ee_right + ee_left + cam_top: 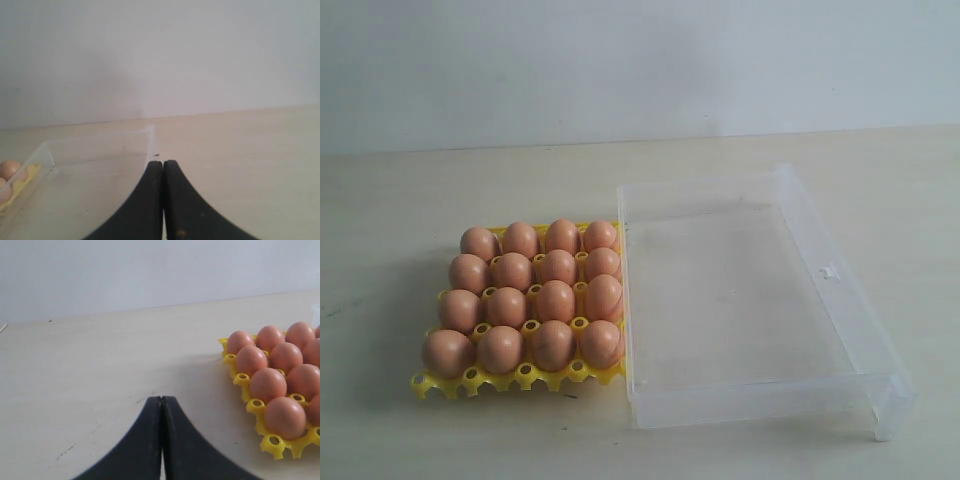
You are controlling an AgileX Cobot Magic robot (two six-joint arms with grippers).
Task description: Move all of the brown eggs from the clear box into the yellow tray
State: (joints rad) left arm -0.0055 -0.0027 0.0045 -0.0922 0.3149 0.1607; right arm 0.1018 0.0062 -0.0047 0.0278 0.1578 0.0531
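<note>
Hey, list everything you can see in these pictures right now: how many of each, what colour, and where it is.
brown eggs: sixteen, light reddish-brown, filling the yellow tray four by four
yellow tray: one, bright yellow, on the table close beside the clear box
clear box: one, transparent, on the table, no eggs inside
table: one, pale wood
wall: one, white, behind the table
left fingers: two, black, shut, near the tray
right fingers: two, black, shut, near the box

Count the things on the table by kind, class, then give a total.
Brown eggs: 16
Yellow egg tray: 1
Clear plastic box: 1
Total: 18
</note>
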